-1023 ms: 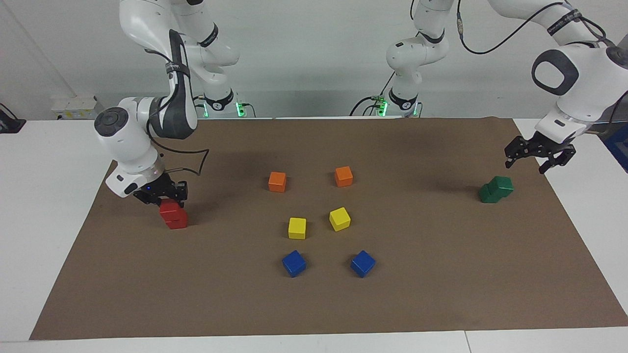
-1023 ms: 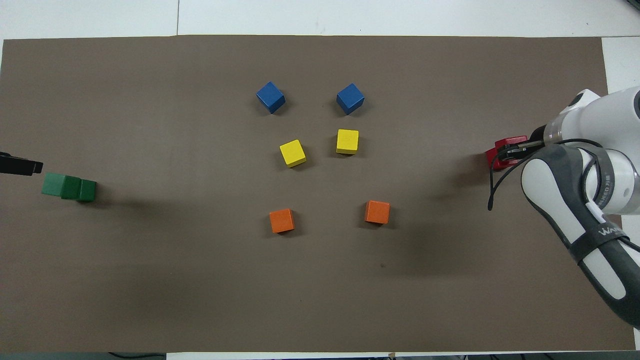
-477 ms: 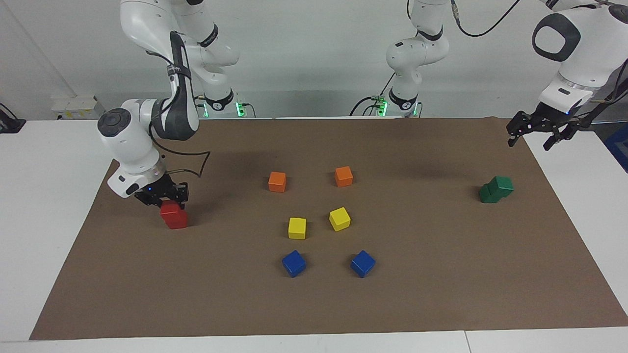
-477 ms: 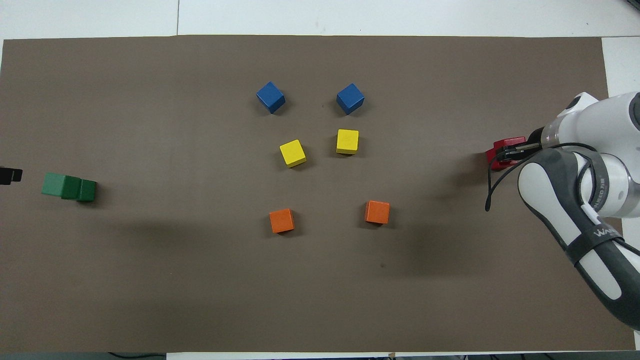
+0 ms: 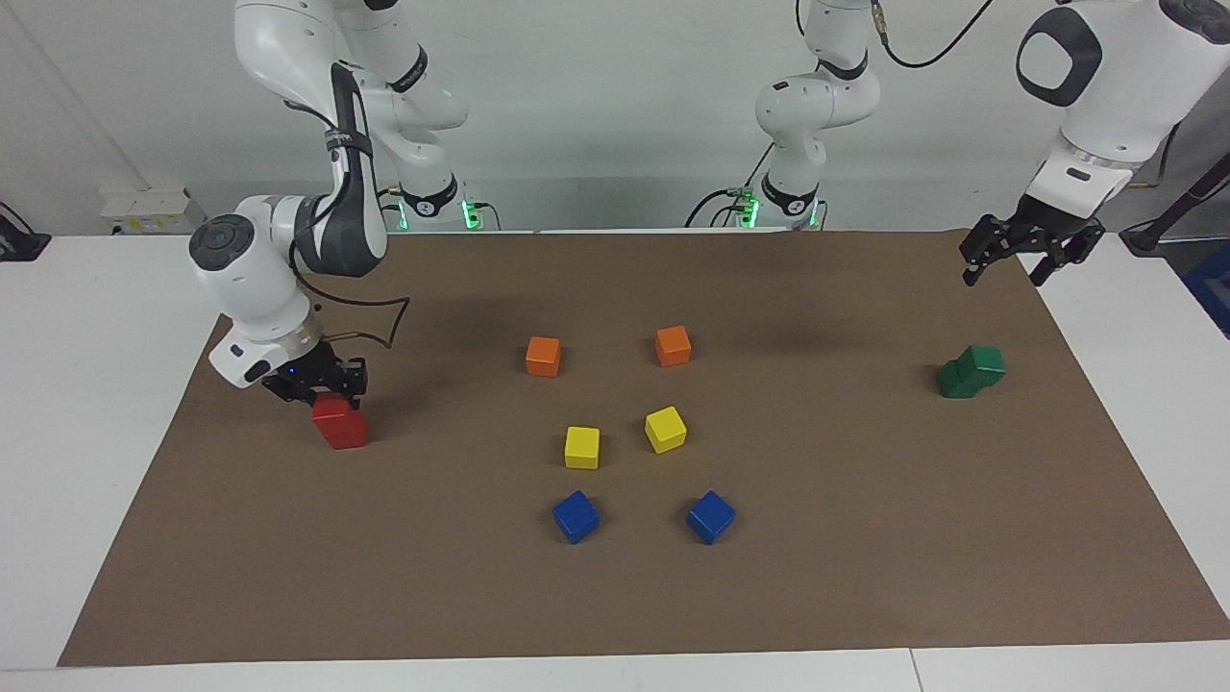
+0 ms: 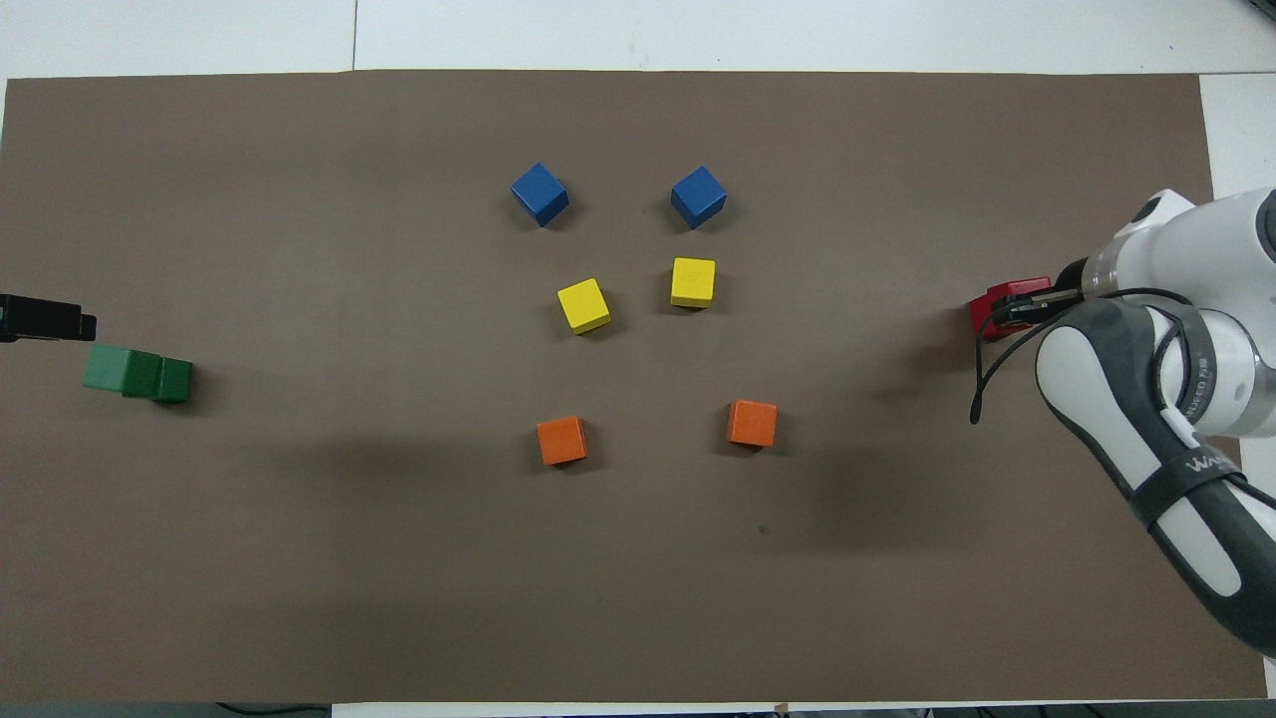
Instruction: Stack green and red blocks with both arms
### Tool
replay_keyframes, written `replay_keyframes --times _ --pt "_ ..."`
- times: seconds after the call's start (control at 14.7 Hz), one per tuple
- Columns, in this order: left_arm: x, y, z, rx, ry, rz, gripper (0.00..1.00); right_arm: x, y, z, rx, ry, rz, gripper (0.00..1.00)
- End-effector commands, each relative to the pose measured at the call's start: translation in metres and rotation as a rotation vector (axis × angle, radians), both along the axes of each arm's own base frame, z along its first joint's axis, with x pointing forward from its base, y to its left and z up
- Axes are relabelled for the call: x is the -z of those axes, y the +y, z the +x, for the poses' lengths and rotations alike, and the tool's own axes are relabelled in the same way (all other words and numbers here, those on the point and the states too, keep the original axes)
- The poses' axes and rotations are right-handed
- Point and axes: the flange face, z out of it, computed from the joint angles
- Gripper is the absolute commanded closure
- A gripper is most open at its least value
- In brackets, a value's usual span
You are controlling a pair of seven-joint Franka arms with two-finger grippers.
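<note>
Green blocks glossy, stacked askew; red blocks seemingly stacked

The scene is evenly and brightly lit from above. Soft, diffuse shadows are cast on the matte brown paper mat, broadest beneath the white jointed right arm. Short dark shadows are seen beside each small glossy cube. No glare is seen. Both views are sharply focused throughout.
</note>
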Motion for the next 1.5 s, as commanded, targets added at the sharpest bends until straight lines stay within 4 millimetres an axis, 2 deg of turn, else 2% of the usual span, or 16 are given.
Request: replay_keyframes --times 0.0,0.55,0.82,1.02,1.16,1.43 --pt "-0.004 -0.011 0.004 -0.037 0.019 0.005 0.00 -0.005 -0.005 -0.007 -0.013 -0.022 0.012 1.00" --pt "-0.004 -0.047 0.010 -0.013 0.017 -0.001 0.00 -0.002 -0.011 -0.010 -0.002 -0.016 0.013 1.00" --pt "-0.009 -0.052 0.012 -0.008 0.008 -0.004 0.00 -0.002 -0.011 -0.010 -0.004 -0.016 0.013 1.00" --pt "-0.001 -0.058 0.018 0.004 0.020 -0.004 0.00 -0.001 -0.012 -0.011 -0.001 -0.016 0.012 1.00" --pt "-0.008 -0.059 0.019 0.005 0.005 -0.009 0.00 0.000 -0.012 -0.011 -0.001 -0.014 0.013 1.00" --pt "-0.008 -0.061 0.017 0.007 0.019 -0.008 0.00 0.002 -0.011 -0.012 -0.004 -0.020 0.012 1.00"
